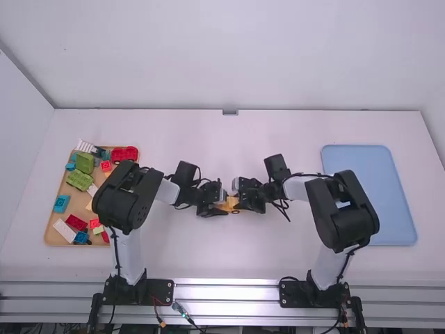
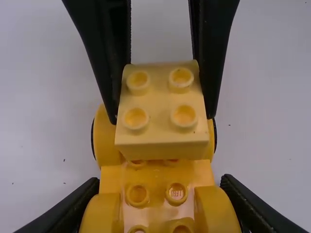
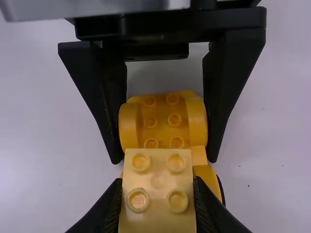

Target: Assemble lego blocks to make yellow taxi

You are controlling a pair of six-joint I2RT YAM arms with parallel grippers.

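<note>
Item, far left of the white table (image 1: pixel 195 254), high view: tan tray (image 1: pixel 52 224) of loose blocks; green bricks (image 1: pixel 79 180) toward its middle; a red brick (image 1: pixel 125 154) in its far right corner; a blue brick (image 1: pixel 61 203) near its left side; a white brick (image 1: pixel 64 230) toward its near edge.
Item, centre-left: left tool (image 1: pixel 220 208), closed on the orange taxi body (image 2: pixel 148 194); in the left wrist view its fingers grip the body from both sides; studs run between two rounded side pieces; dark-rimmed wheels (image 2: pixel 105 141) at the end toward the right tool (image 1: pixel 240 200).
Item, centre: pale yellow brick (image 3: pixel 158 204), four studs up, over the wheeled end of the body; it appears to touch the body, though whether it is fully seated cannot be told.
Item, centre-right: right tool (image 3: pixel 158 189), narrowed on the pale yellow brick, one finger on either side.
Item, far right: blue tray (image 1: pixel 372 188), flat on the table.
</note>
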